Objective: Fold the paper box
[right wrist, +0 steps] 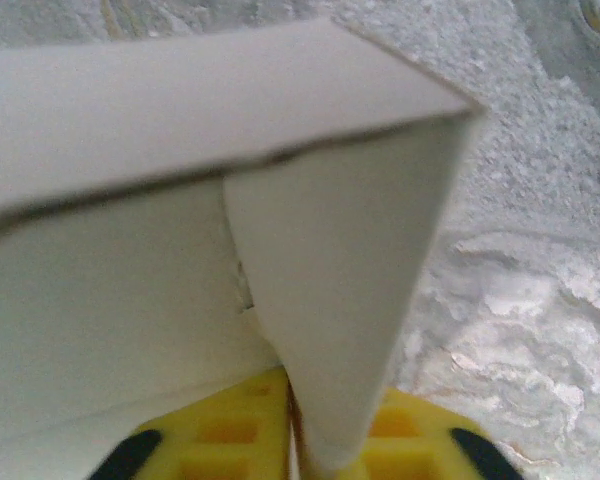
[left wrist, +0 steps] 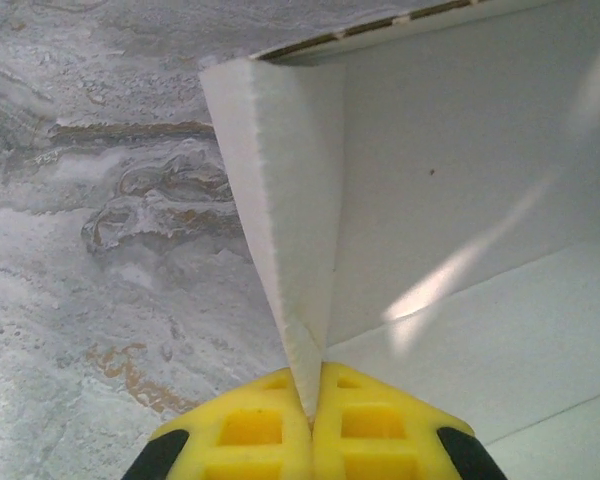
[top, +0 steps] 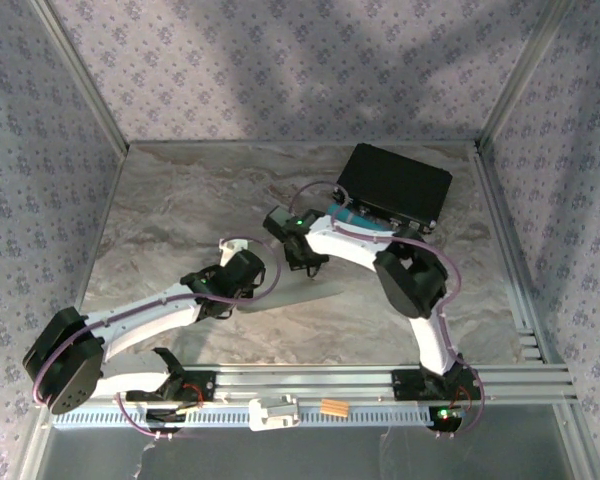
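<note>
Paper box [left wrist: 450,180], apparently light, crease-prone card, was clamped at opposite flaps [left wrist: 280,200] by the left gripper [left wrist: 313,420] and right gripper [right wrist: 330,440].

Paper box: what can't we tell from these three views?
- Top external: the paper box blends with the grey table, so its overall shape and fold stage are unclear.
- Right wrist: a folded panel covers the gap at the right gripper, so pinched or loose is unclear. The near card is blurred.
- Left wrist: the left gripper pinches a flap edge, but the box runs off the top and right edges.
</note>
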`<state>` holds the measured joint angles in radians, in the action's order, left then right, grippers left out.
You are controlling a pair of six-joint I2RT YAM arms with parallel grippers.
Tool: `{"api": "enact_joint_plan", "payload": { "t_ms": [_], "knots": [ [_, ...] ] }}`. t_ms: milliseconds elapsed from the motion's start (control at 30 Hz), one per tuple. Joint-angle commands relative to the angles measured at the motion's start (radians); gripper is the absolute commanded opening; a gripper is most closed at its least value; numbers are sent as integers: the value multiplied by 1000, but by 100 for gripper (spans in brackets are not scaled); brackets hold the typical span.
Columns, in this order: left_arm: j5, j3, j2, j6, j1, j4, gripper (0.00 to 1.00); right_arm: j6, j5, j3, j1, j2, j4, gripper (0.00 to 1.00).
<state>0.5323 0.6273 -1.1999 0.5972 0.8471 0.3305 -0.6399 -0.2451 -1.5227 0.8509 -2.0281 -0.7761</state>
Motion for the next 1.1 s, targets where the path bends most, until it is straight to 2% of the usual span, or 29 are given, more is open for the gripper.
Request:
{"api": "enact_joint_plan", "payload": {
  "t_ms": [0, 233, 400, 567, 633, 667, 767, 900, 1067],
  "knots": [
    [-34, 15, 16, 10, 25, -111, 0, 57, 158, 53, -23, 73, 161, 23],
    [-31, 14, 3, 12, 32, -113, 0, 87, 249, 73, -93, 96, 214, 37],
    [-27, 17, 5, 4, 32, -107, 0, 94, 236, 57, -115, 100, 196, 38],
    [-32, 17, 1, 4, 33, -110, 0, 92, 206, 55, -130, 86, 179, 19],
    [-34, 19, -6, 4, 33, -113, 0, 94, 177, 47, -125, 79, 150, 2],
    [-39, 21, -11, 5, 33, -114, 0, 96, 158, 34, -119, 70, 131, 0],
    [-65, 22, -28, 28, 25, -122, 0, 107, 97, -5, -87, 51, 51, 0],
    [-167, 18, -70, 75, -28, -135, 1, 124, 61, 28, -44, 66, 26, 0],
    [-288, 28, -165, 102, -106, -151, 13, 144, 77, 61, -37, 73, 35, 0]
  ]
}}
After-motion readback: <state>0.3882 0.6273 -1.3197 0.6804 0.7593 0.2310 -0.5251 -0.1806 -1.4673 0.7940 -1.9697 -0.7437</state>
